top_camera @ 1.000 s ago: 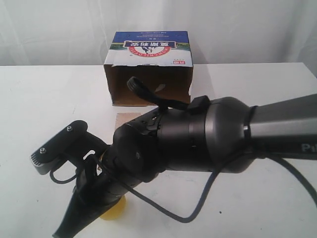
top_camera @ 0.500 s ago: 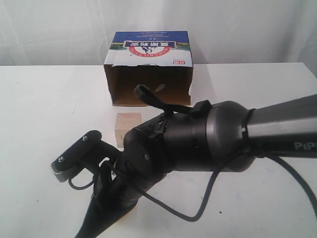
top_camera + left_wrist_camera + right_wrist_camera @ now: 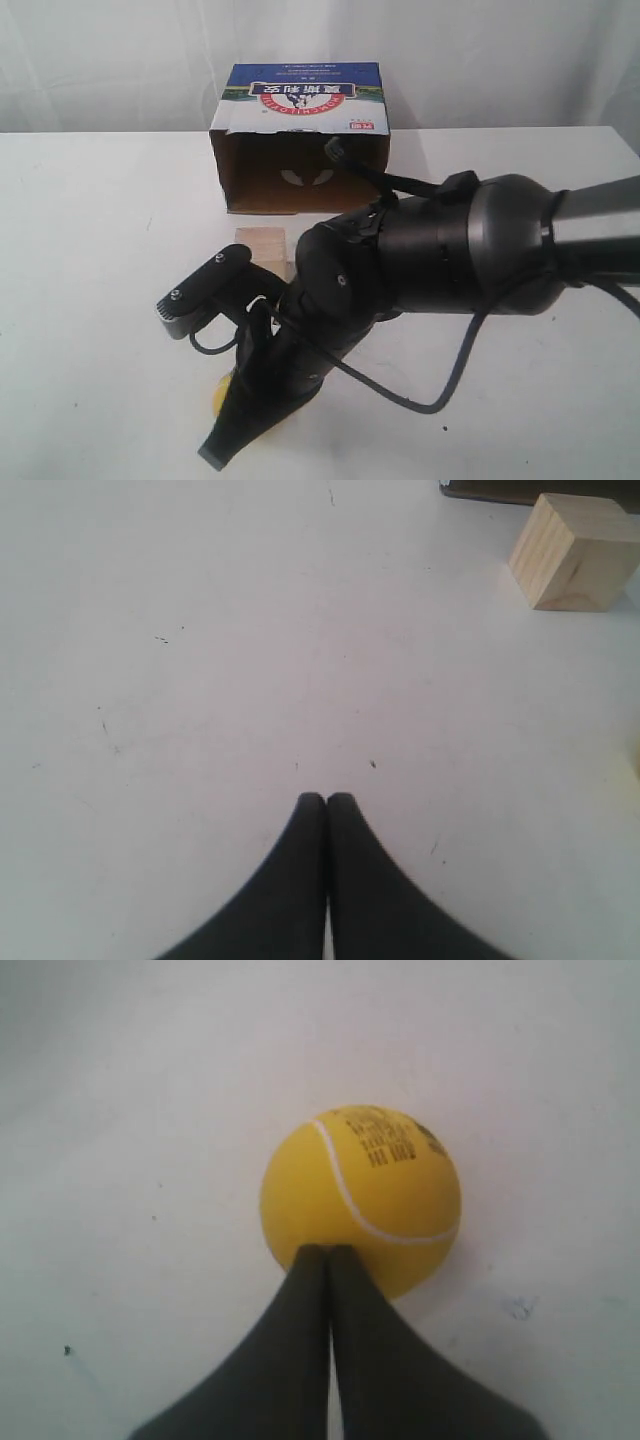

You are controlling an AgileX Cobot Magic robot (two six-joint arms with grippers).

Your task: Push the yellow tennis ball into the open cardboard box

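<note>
The yellow tennis ball (image 3: 365,1195) lies on the white table, with black print and a pale seam on it. My right gripper (image 3: 327,1251) is shut, its fingertips touching the ball's near side. In the exterior view only a yellow sliver of the ball (image 3: 222,393) shows beside the right gripper (image 3: 222,452), low at the front. The open cardboard box (image 3: 300,95) stands at the back, its dark opening facing forward. My left gripper (image 3: 326,798) is shut over bare table, holding nothing; the exterior view does not show it.
A pale wooden cube (image 3: 262,243) sits between the ball and the box, partly behind the right arm (image 3: 430,260); it also shows in the left wrist view (image 3: 572,552). A black cable (image 3: 440,385) hangs from the arm.
The right arm has swung rightward. The cube stayed in view, and the ball, hidden half a second ago, shows again slightly nearer the box.
</note>
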